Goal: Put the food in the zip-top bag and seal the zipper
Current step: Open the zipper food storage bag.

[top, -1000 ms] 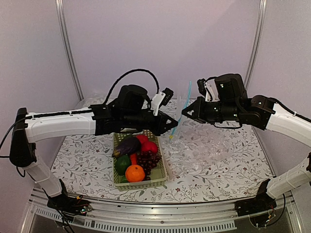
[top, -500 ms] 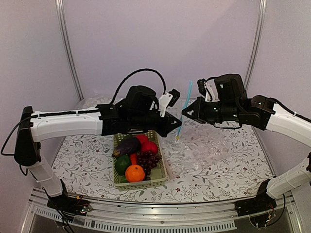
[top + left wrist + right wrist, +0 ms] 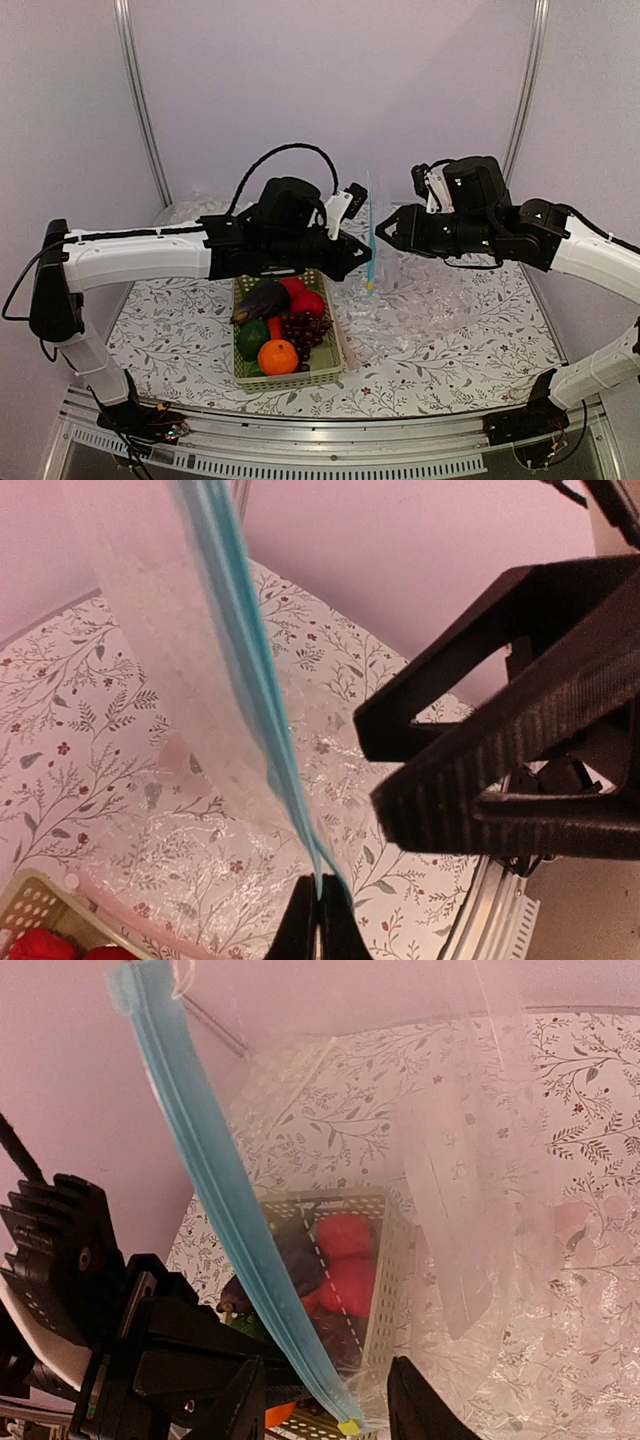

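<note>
— Left gripper (image 3: 320, 925), what has it got?
— It's clamped tight on the lower end of the zipper (image 3: 262, 695). The blue strip stands nearly upright at the centre of the top view, and the clear zip-top bag (image 3: 140, 600) trails from it toward the desk (image 3: 170, 320).
— And the right gripper (image 3: 328, 1402)?
— Fingers spread wide, gripping nothing. In its wrist view the strip's bottom end sits between them, low in the frame.
— Where's the food (image 3: 285, 320)?
— In the mesh basket (image 3: 290, 381), lower centre-left of the top view: eggplant (image 3: 262, 298), red fruit (image 3: 307, 302), grapes (image 3: 305, 328), a green vegetable (image 3: 251, 338), and the orange (image 3: 277, 356) nearest the bottom edge
</note>
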### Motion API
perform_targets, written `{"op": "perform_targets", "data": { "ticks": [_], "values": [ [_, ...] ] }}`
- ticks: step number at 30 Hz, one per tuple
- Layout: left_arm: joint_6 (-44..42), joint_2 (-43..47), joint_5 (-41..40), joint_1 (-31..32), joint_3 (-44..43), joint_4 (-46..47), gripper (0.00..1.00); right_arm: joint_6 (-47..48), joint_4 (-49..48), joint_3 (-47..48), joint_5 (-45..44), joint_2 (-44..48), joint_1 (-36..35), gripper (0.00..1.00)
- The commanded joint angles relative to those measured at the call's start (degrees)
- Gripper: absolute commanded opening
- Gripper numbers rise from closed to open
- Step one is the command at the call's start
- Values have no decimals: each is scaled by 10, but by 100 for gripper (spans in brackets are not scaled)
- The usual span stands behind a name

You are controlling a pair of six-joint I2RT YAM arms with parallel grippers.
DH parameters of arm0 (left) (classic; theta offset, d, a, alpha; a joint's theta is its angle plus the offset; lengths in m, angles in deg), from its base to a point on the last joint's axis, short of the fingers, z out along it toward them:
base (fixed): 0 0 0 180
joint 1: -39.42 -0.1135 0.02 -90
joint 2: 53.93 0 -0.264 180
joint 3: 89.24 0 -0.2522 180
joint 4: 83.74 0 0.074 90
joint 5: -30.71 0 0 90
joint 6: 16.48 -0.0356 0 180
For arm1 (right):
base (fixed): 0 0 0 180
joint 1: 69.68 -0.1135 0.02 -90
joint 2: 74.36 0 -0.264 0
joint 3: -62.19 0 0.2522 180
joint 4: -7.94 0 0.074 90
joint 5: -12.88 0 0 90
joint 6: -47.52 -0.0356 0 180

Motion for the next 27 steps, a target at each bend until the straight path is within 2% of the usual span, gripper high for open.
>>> {"op": "perform_targets", "data": {
  "ticks": [1, 8, 27],
  "values": [
    [33, 3, 13, -8, 19, 14, 0, 38, 16, -25, -25, 32, -5, 45],
    [37, -9, 30, -9, 16, 14, 0, 63, 15, -33, 4, 30, -18, 55],
    [35, -11, 46, -8, 15, 12, 0, 82, 40, 10, -29, -40, -27, 51]
  ]
}}
